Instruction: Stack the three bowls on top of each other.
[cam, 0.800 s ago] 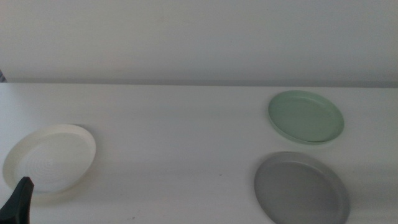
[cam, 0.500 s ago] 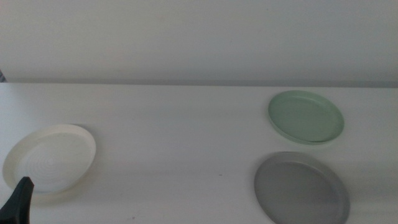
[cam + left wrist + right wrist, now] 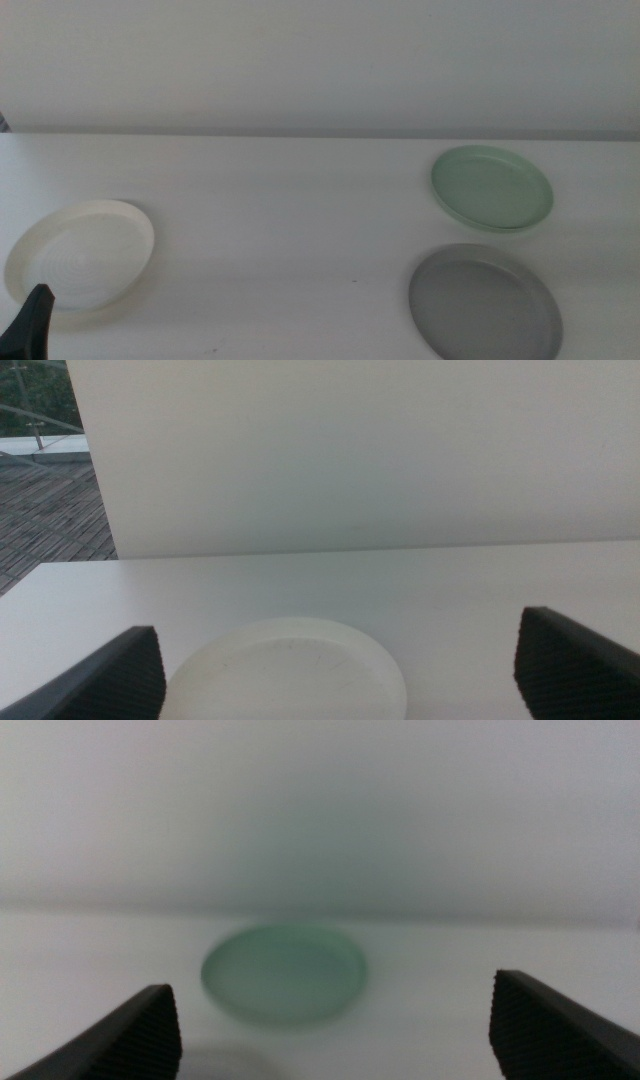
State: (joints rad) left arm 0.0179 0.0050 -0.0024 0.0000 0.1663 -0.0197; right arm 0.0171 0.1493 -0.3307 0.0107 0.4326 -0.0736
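Note:
Three bowls lie apart on the white table. The cream-white ridged bowl (image 3: 82, 255) sits at the left; in the left wrist view it (image 3: 287, 670) lies just ahead of my left gripper (image 3: 340, 670), whose jaws stand wide open. One dark jaw tip of that gripper (image 3: 30, 320) shows at the bottom left corner of the middle view. The mint green bowl (image 3: 492, 187) is at the right, the grey bowl (image 3: 484, 300) in front of it. My right gripper (image 3: 335, 1030) is open, facing the green bowl (image 3: 283, 972) from a distance, and is out of the middle view.
A plain white wall (image 3: 320, 60) backs the table. The table's left end (image 3: 30, 585) shows in the left wrist view, with a wooden deck (image 3: 45, 510) beyond it.

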